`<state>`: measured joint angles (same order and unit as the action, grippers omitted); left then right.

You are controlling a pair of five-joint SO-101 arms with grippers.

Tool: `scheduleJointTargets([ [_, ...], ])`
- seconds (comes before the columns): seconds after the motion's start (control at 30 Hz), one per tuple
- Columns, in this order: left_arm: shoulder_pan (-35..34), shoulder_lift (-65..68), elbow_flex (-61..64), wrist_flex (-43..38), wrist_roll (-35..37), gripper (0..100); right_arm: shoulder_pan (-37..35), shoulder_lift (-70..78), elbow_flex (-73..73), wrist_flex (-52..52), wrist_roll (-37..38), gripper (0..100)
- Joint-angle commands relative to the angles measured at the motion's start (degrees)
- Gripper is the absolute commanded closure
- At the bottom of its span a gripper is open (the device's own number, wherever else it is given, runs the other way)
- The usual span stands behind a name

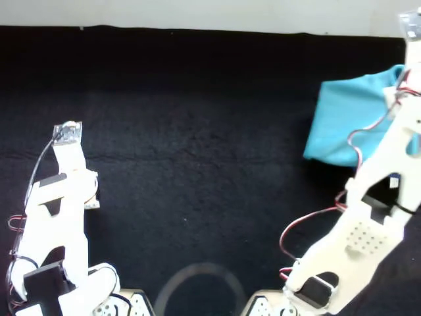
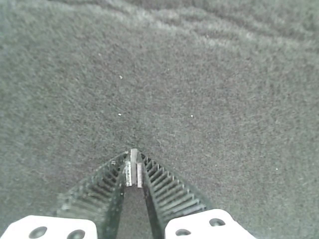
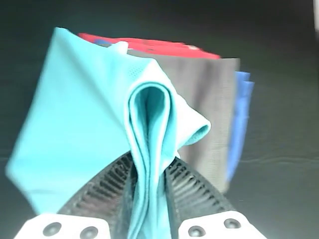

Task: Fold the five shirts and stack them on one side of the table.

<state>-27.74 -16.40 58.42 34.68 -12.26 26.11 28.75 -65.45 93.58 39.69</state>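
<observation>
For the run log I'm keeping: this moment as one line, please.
left gripper: shut, holding nothing, over table | right gripper: shut on turquoise shirt | under it: red shirt, grey shirt, blue shirt

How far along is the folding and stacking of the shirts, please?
Done: red shirt, grey shirt and blue shirt lie folded in one pile. In hand: the right gripper is shut on a fold of the turquoise shirt over that pile. Remaining: letting go; I count four colours, and no other shirt is in view. The left gripper is shut on nothing.

Smooth cloth shirt (image 3: 75, 124); fuzzy, matt table cover (image 2: 199, 74).
</observation>
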Motion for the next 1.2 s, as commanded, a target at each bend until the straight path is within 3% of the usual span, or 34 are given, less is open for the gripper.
scheduleJointTargets([
  [0.0,0.0,-1.4,0.2,-1.2,-0.4,99,4.2,2.4,-1.5,-5.9,3.8,99.2],
  [0.17,0.0,-1.4,0.2,-1.2,-0.4,99,7.3,9.5,-1.5,-13.8,4.2,99.2],
  [0.7,0.0,-1.4,0.2,-1.2,-0.4,99,8.0,19.7,-2.0,-33.1,7.0,99.2],
  [1.03,0.0,-1.4,0.2,-1.2,-0.4,99,7.9,23.1,-2.0,-35.0,7.0,98.5],
  [1.17,0.0,-1.4,0.2,-1.2,-0.4,99,8.0,22.9,-2.1,-34.5,4.9,84.3],
])
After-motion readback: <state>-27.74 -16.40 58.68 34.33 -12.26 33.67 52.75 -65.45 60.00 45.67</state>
